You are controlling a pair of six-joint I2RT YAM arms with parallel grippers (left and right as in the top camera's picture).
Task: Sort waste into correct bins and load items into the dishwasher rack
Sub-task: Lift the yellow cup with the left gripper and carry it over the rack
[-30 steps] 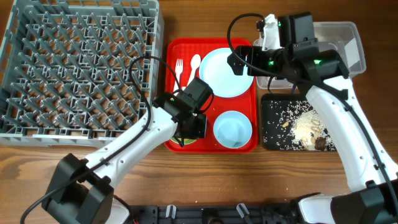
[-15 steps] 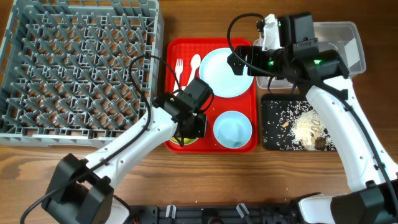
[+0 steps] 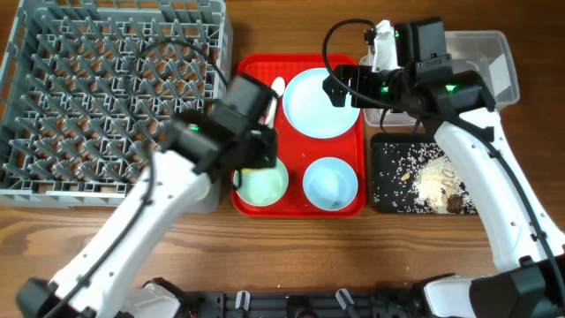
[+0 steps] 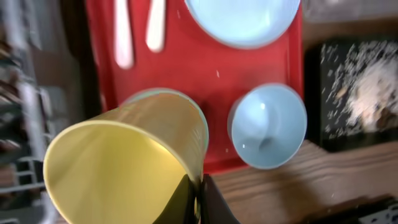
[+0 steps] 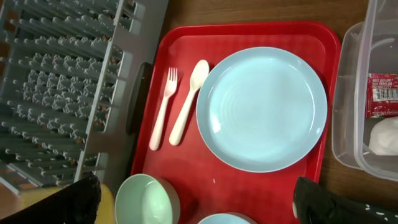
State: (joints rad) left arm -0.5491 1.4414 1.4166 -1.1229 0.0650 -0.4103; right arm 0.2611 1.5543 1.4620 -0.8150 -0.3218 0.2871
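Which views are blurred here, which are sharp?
Left wrist: whole frame smeared, worst on the dishwasher rack at the left edge; the near yellow cup is soft too. Overhead: only the left arm is blurred, the table is crisp. Right wrist: sharp, light-blue plate and fork edges clean.

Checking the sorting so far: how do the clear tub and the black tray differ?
The clear tub is see-through; the black tray is opaque. The tub holds a red sachet and white tissue; the tray holds rice grains and brown bits. Both are rectangular, right of the red serving tray.
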